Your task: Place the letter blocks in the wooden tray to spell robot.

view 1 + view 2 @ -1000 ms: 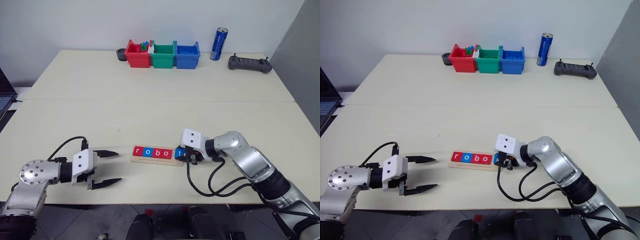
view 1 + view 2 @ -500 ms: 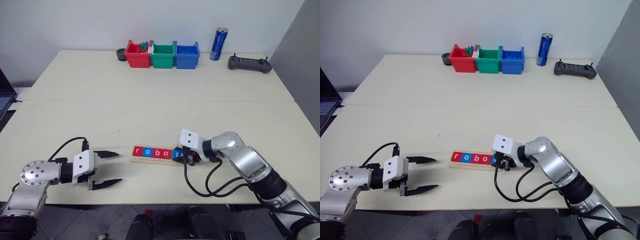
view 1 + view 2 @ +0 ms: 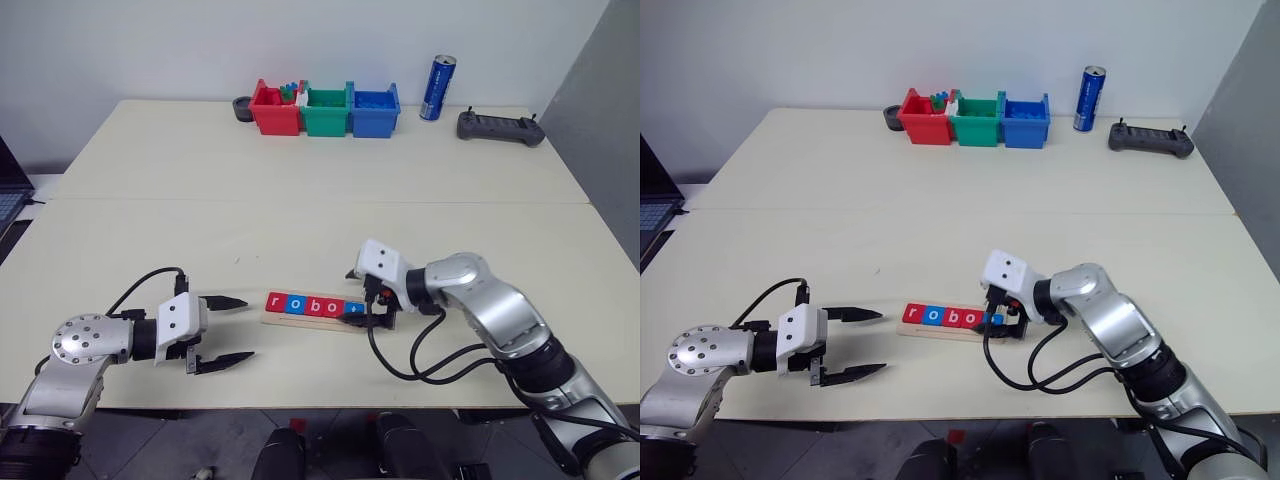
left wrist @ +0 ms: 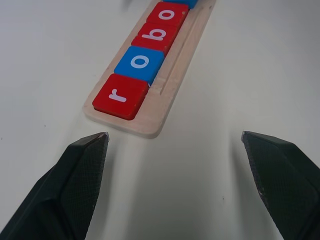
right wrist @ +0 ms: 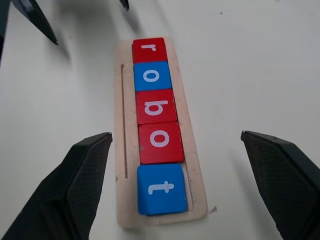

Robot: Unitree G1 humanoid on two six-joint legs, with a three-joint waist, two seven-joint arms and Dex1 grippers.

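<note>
The wooden tray [image 5: 160, 135] lies on the counter [image 3: 320, 220] near its front edge, its long axis running left to right across the robot, and all five letter blocks [image 5: 155, 107] sit in it in a touching row: a red r [image 5: 149, 49], a blue o [image 5: 152, 76], a red b [image 5: 156, 106], a red o [image 5: 160, 142] and a blue t [image 5: 162, 189], so the word reads robot and the placing looks nearly done. The right tool [image 3: 372, 305] hovers right at the tray's t end with its two fingers spread wide on either side of that end, pinching nothing; the t block sits slightly out of line over the groove's edge, directly ahead of and below it. The left tool [image 3: 222, 331] is off the tray's r end, apart from it, its fingers also spread wide and empty, pointing along the tray's length. The right arm is the nearer one, so any coming move, most likely closing and coming down again at the t end, turns on seating the t block without nudging the row along the tray. Counted: one tray, five blocks, three red and two blue. Well apart at the back of the counter stand three bins [image 3: 326, 108] in red, green and blue, one blue can [image 3: 437, 88] and one dark handheld controller [image 3: 500, 127]
</note>
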